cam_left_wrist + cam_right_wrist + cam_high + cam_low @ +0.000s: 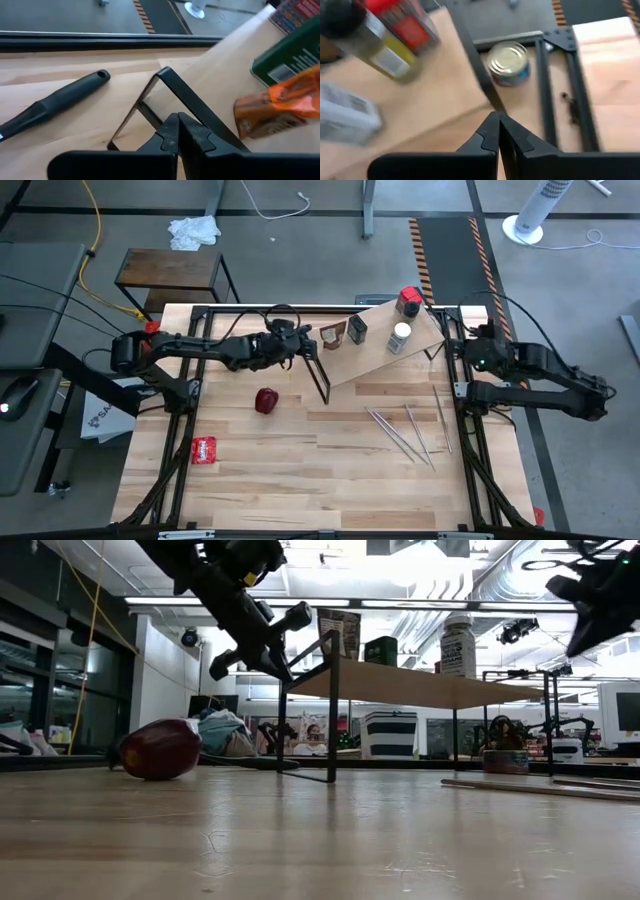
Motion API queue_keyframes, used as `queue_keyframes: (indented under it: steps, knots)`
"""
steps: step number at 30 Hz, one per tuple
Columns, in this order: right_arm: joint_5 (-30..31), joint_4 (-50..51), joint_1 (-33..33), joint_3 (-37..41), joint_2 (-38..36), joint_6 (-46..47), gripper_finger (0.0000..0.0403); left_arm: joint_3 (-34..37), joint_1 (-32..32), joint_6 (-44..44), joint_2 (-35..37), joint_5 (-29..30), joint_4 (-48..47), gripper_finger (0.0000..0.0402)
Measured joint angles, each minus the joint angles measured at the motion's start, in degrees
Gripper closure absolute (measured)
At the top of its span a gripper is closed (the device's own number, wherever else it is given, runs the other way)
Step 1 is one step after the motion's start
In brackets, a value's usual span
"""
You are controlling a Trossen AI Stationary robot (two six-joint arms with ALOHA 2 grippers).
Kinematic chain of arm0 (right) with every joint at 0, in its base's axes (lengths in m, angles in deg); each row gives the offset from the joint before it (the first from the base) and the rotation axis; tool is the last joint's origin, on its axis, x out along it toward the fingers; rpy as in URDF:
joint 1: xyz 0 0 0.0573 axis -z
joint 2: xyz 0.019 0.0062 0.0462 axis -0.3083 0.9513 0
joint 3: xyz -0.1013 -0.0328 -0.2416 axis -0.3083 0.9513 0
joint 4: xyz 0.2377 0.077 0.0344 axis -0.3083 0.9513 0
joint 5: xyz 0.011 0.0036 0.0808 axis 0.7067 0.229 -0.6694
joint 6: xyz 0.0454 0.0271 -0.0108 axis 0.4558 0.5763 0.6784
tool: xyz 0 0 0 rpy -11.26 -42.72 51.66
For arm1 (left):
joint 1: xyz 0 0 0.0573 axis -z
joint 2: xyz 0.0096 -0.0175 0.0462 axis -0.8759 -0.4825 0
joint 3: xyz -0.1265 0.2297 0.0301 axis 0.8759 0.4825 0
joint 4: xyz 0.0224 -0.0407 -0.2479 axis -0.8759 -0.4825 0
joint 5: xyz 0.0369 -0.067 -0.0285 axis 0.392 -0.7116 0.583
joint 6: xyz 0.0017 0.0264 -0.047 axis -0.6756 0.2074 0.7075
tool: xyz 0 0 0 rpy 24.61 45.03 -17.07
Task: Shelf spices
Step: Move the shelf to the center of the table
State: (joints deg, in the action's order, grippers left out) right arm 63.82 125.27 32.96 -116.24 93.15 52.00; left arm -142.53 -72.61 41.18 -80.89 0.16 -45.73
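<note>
High view: the left gripper (306,346), fingers pressed together on nothing, sits against the black end frame (318,370) of the shelf (385,345), whose board lies skewed across the table's far side. Just beyond those fingers stand a brown pouch and a dark green tin, then a white-capped jar (400,338) and a red-capped jar (407,303). The right gripper (452,348), also closed and empty, hovers at the shelf's other end. Any sideways push could likely jolt the shelf and topple the jars.
</note>
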Motion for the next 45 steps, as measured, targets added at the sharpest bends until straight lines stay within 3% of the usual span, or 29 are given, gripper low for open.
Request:
queue_keyframes:
  steps: [4,7,12,16,20,24,26,28,29,32,36,41,45]
  knots:
    - [3.81,-4.71,0.43,-5.04,0.3,-5.82,0.0403,0.0,0.63,-2.26,2.53,-0.39,-1.14,0.0401]
    - [0.88,-6.88,2.91,-8.89,1.05,-10.6,0.0403,-0.02,0.76,-3.91,5.11,0.73,-1.28,0.0401]
    - [-15.85,-16.12,9.43,-12.29,3.98,-24.07,0.0403,-0.04,0.71,-7.29,9.66,1.16,-0.76,0.0401]
    - [-23.65,-16.82,17.09,-14.91,9.94,-32.85,0.0403,-0.04,1.02,-9.47,13.51,1.1,-0.33,0.0401]
    - [-34.06,-13.25,30.66,-18.03,18.35,-46.15,0.0403,-0.04,1.95,-11.9,17.03,1.41,-0.41,0.0401]
    - [-46.62,-10.62,50.09,-21.62,25.49,-58.31,0.0403,-0.04,3.5,-13.59,20.12,1.52,-1.14,0.0401]
    - [-54.02,-6.73,56.16,-22.97,25.21,-63.63,0.0403,-0.04,4.65,-14.42,21.11,1.98,-1.06,0.0401]
    - [-59.58,-6.1,58.15,-23.38,24.28,-66.25,0.0403,-0.04,4.82,-15.25,22.13,2.98,-0.43,0.0401]
    - [-59.71,-5.96,58.25,-23.37,24.08,-65.92,0.0403,-0.04,4.93,-15.25,22.42,3.03,-0.5,0.0401]
    - [-50.79,0.21,58.17,-21.94,24.76,-61.78,0.0403,-0.04,5.38,-14.77,22.77,2.02,-0.72,0.0401]
    - [-47.24,5.32,59.51,-19.28,25.23,-61.21,0.0403,-0.02,6.0,-14.53,22.82,0.3,-0.15,0.0401]
    - [-45.75,-3.81,59.74,-14.67,23.11,-54.58,0.0403,-0.02,6.68,-14.2,22.74,0.06,-0.62,0.0401]
    - [-40.78,-8.9,59.71,-12.37,22.96,-51.88,0.0403,-0.02,6.84,-14.22,22.8,0.28,-1.01,0.0401]
